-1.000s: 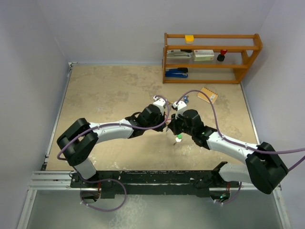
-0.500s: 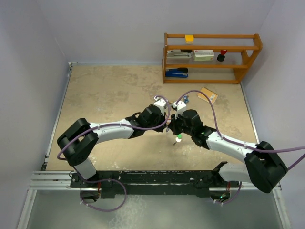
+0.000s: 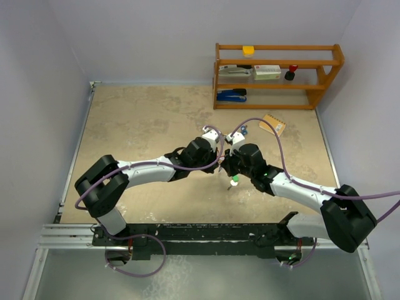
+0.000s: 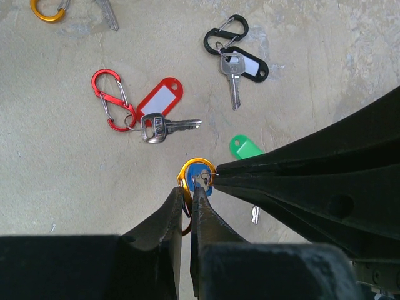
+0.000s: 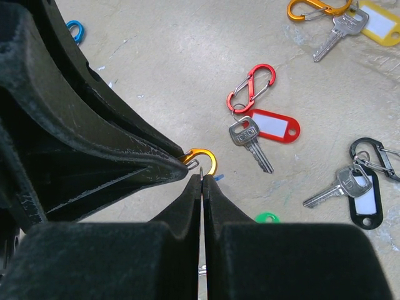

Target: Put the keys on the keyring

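Now my left claw (image 4: 188, 191) clamps the orange clip (image 4: 189, 163); my right claw (image 5: 202, 179), pressed together, sits just beside it.

Top camera high, near side, looking down; wrist cameras close, looking down, sharing red-tagged key (image 4: 156, 128).

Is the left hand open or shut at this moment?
Shut. In the left wrist view the left hand has its fingers almost together, and they pinch the orange clip between them.
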Tool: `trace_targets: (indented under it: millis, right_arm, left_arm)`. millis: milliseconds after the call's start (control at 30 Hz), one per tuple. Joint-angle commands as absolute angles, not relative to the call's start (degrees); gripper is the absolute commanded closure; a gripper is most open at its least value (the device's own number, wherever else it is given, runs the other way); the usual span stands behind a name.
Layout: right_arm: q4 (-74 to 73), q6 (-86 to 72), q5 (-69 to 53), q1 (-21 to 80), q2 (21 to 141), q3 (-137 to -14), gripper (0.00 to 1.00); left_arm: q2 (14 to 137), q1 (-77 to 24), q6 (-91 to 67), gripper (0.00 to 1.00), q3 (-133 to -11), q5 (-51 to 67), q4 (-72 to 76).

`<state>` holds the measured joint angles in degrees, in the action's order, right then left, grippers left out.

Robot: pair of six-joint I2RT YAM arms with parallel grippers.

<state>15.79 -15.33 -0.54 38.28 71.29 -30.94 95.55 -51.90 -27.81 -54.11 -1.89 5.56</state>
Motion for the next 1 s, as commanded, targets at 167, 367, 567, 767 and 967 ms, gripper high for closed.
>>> trace_targets:
  millis: [167, 367, 567, 767, 967]
  right_arm:
    - [17.3, -14.5, 2.2, 38.4, 70.7, -32.8, 1.00]
    - [17.4, -14.7, 3.5, 38.5, 70.2, -32.6, 1.00]
    - [17.1, -14.8, 5.3, 38.4, 69.0, -32.3, 1.00]
    - [16.3, -14.8, 6.9, 38.4, 67.7, -32.5, 1.00]
    - [15.2, -14.5, 7.8, 38.3, 66.6, -32.7, 1.00]
  left_arm:
    - [92.5, -52.5, -26.5, 1.00, -53.2, 0.8, 8.2]
    - [92.2, -52.5, -26.5, 1.00, -53.0, 1.0, 8.2]
    - [91.8, -52.4, -26.4, 0.87, -52.7, 0.7, 8.3]
    - [90.1, -52.5, -26.8, 0.45, -51.5, -1.1, 9.0]
    - [88.2, -52.5, -28.4, 0.42, -51.3, -8.6, 7.2]
